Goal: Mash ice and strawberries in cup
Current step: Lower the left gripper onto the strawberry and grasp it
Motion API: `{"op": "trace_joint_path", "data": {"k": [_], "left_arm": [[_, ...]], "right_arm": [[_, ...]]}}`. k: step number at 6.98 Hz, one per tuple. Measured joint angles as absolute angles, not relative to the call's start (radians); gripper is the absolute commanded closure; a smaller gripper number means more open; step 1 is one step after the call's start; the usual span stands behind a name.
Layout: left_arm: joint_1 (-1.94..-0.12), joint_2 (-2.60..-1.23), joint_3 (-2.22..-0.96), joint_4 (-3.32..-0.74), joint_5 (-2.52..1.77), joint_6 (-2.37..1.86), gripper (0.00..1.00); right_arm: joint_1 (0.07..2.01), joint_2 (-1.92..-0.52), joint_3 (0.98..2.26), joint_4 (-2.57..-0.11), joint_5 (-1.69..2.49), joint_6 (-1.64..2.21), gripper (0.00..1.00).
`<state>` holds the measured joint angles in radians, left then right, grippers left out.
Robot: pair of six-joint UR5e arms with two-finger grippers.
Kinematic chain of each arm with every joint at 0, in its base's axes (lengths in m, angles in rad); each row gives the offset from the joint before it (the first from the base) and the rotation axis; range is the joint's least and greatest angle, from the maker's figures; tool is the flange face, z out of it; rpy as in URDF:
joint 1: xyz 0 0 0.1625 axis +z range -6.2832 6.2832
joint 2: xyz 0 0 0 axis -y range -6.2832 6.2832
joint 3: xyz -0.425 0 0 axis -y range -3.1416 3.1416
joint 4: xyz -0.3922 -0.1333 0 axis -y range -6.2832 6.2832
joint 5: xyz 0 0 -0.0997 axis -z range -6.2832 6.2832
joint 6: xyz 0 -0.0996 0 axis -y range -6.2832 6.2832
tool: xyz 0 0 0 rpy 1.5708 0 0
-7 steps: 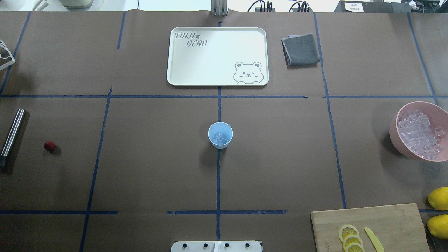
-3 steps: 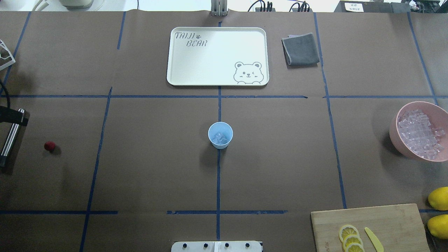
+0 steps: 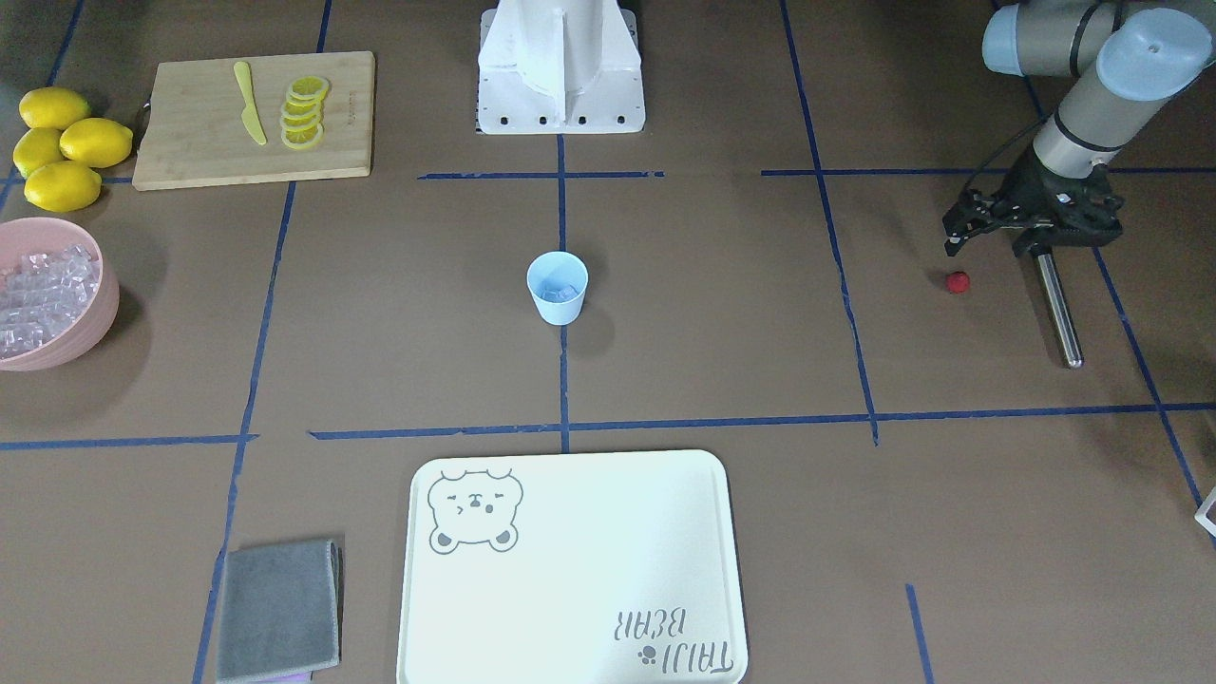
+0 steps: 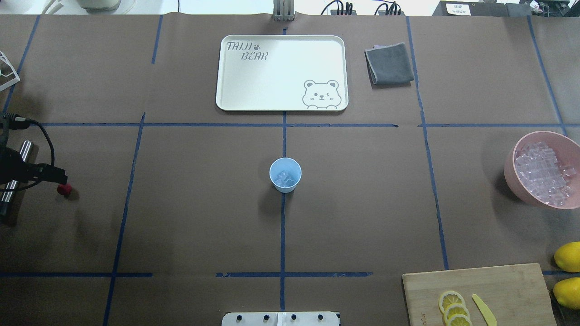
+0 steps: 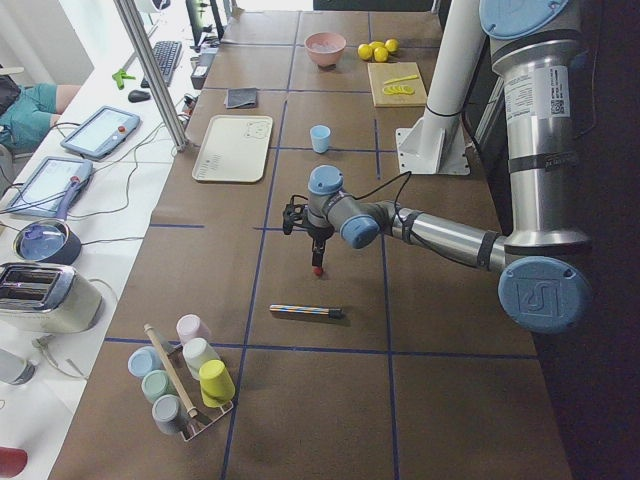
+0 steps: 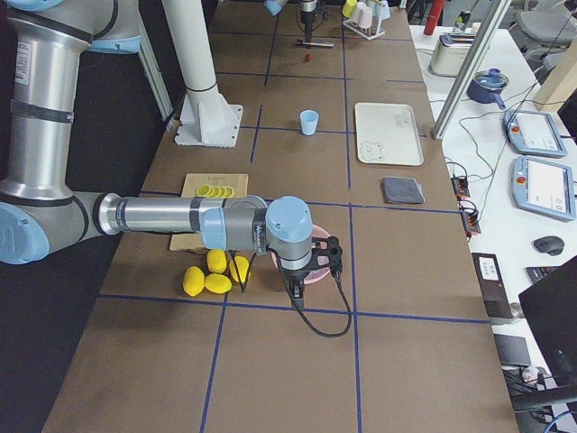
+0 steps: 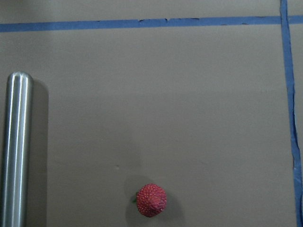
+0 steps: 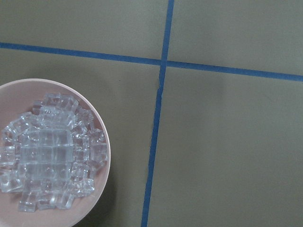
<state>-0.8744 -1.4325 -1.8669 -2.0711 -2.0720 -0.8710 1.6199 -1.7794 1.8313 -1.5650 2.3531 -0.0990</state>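
The light blue cup [image 4: 285,174] stands upright at the table's middle with a few ice pieces [image 4: 285,179] in it; it also shows in the front view [image 3: 558,285]. The strawberry [image 4: 64,189] lies on the table at the far left, also in the left wrist view [image 7: 151,200]. My left gripper [image 4: 43,174] hovers just beside and above the strawberry, open and empty, with one fingertip [image 3: 951,245] close over it. My right gripper [image 6: 311,262] shows only in the right side view, over the pink bowl [image 4: 514,181] of ice [image 8: 42,151]; it is open and empty.
A steel rod [image 3: 1056,309] lies left of the strawberry, partly under my left gripper. A cream tray [image 4: 281,50] and grey cloth [image 4: 389,63] lie at the back. A cutting board [image 4: 498,285] with lemon slices, a yellow knife and lemons [image 4: 568,256] are front right.
My left arm has come in from the left edge, passed over the steel rod and reached the strawberry. The cup, strawberry and bowl have not moved.
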Motion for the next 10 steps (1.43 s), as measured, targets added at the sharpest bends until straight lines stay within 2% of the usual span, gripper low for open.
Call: {"op": "trace_joint_path", "data": {"k": [3, 6, 7, 8, 9, 10], "left_arm": [[-0.864, -1.484, -1.722, -2.218, -2.065, -0.876, 0.0], [-0.837, -1.492, -1.679, -2.235, -2.066, -0.875, 0.0], [-0.829, -1.492, -1.674, -2.234, -2.067, -0.876, 0.3], [-0.824, -1.493, -1.673, -2.233, -2.068, -0.876, 0.72], [-0.822, -1.493, -1.672, -2.23, -2.071, -0.876, 0.91], [-0.821, -1.492, -1.672, -2.227, -2.072, -0.875, 0.94]], "right_arm": [[1.62, -1.779, 1.83, -1.565, 2.353, -0.1, 0.01], [1.62, -1.783, 1.83, -1.565, 2.353, -0.101, 0.01], [1.62, -1.785, 1.83, -1.565, 2.353, -0.101, 0.01], [1.62, -1.785, 1.83, -1.565, 2.353, -0.101, 0.01], [1.62, -1.785, 1.83, -1.565, 2.353, -0.101, 0.01], [1.62, -1.785, 1.83, -1.565, 2.353, -0.101, 0.01]]}}
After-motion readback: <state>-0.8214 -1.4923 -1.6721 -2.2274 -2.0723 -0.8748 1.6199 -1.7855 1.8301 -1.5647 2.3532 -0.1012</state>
